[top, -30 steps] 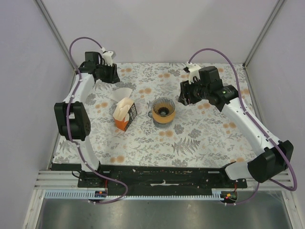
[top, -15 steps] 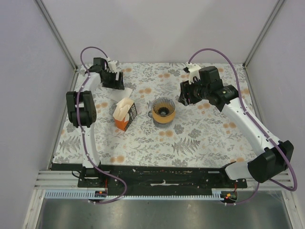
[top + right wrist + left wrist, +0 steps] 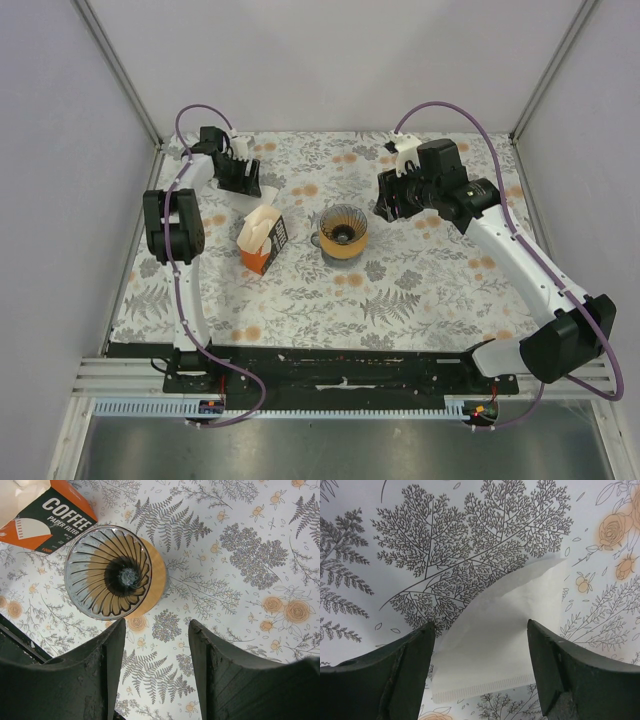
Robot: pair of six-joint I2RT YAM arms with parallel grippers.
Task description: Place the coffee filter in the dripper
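dripper mid-table, empty, filter box just beside | my right gripper part-open near it, holding nothing | coffee filter flat toward far-left corner, my left gripper wide open astride it, not gripping | left to do: grasp, carry, seat

Paper, plastic, wood and print.
The coffee filter is thin matt paper with a crimped seam. The dripper is glossy, smoky see-through plastic with fine ribs, on a smooth wood-look collar. The filter box is printed card. The flowered table cover looks smooth and matt. The left gripper has dark, matt, faintly grainy fingers.
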